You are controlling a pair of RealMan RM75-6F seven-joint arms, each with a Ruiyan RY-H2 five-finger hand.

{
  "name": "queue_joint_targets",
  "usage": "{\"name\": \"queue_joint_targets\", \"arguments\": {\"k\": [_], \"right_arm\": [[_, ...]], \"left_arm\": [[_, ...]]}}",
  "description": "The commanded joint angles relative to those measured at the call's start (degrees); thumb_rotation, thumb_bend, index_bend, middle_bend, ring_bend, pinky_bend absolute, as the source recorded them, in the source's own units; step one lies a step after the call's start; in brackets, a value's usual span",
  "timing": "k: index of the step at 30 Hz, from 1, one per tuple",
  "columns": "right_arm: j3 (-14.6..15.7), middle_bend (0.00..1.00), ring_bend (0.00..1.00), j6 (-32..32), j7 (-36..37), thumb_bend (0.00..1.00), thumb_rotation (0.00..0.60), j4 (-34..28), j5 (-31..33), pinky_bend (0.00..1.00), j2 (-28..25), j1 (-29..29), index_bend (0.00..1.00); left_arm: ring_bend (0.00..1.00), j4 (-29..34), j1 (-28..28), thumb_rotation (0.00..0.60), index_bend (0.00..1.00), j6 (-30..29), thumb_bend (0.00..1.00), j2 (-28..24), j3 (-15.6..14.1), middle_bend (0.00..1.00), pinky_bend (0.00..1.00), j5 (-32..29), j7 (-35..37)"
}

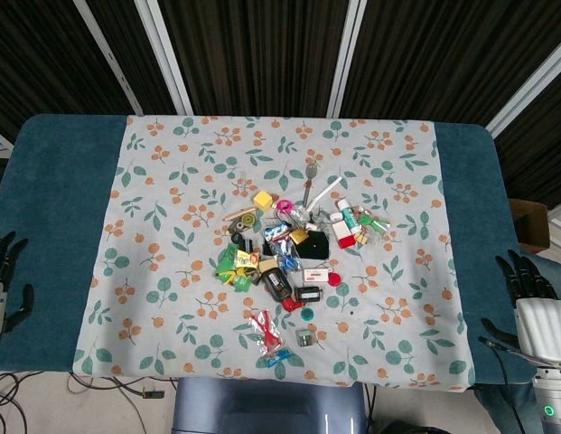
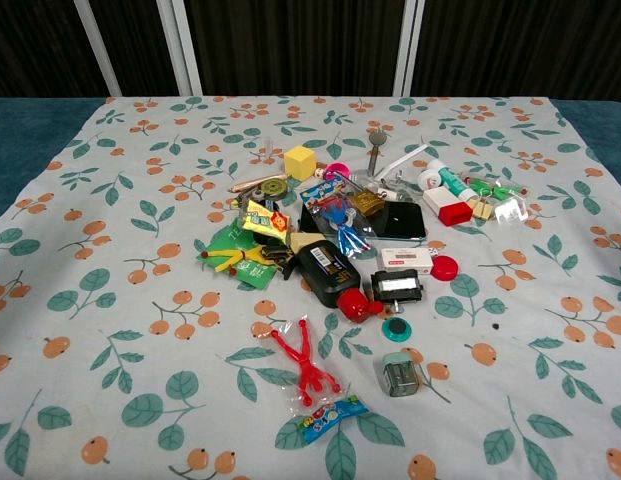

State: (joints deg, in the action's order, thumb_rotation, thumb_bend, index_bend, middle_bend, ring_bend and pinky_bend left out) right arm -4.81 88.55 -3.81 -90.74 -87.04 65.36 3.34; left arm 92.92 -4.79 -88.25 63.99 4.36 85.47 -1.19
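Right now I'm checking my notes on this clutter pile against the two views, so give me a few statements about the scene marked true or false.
1. Both hands hold nothing: the left hand and the right hand sit at the table's side edges with fingers apart. True.
2. The yellow cube lies at the near end of the pile, closest to the robot. False: it lies at the far side, and the candy wrapper is nearest.
3. The red stretchy figure lies apart from the main heap, on its near side. True.
4. The floral cloth covers the whole table. False: blue surface shows on both sides.
5. The spoon rests in the left hand. False: it lies on the cloth.
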Motion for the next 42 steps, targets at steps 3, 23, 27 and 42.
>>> {"name": "queue_joint_targets", "arguments": {"k": [3, 23, 27, 42], "right_arm": [[0.0, 0.05, 0.08, 0.0, -0.1, 0.19, 0.600, 0.0, 0.0, 0.23, 0.0, 0.0, 0.08], [-0.1, 0.05, 0.08, -0.1, -0.1, 0.19, 0.600, -0.1, 0.1, 0.23, 0.0, 0.1, 0.08], [-0.1, 0.05, 0.08, -0.1, -0.2, 0.19, 0.600, -0.1, 0.1, 0.23, 0.1, 0.1, 0.08], [0.1, 0.05, 0.08, -2.0, -0.2, 0.19, 0.600, 0.4, 0.8, 0.23, 0.4, 0.7, 0.07]], "left_arm": [[0.00, 0.0, 0.0, 0.600, 0.08, 0.0, 0.56, 0.0, 0.0, 0.00, 0.04, 0.0, 0.0], [0.00, 0.0, 0.0, 0.600, 0.08, 0.0, 0.56, 0.0, 0.0, 0.00, 0.04, 0.0, 0.0], [0.00, 0.0, 0.1, 0.600, 0.08, -0.1, 0.56, 0.0, 0.1, 0.00, 0.04, 0.0, 0.0], [0.00, 0.2, 0.1, 0.600, 0.08, 0.1, 0.56, 0.1, -0.1, 0.00, 0.04, 0.1, -0.1]]}}
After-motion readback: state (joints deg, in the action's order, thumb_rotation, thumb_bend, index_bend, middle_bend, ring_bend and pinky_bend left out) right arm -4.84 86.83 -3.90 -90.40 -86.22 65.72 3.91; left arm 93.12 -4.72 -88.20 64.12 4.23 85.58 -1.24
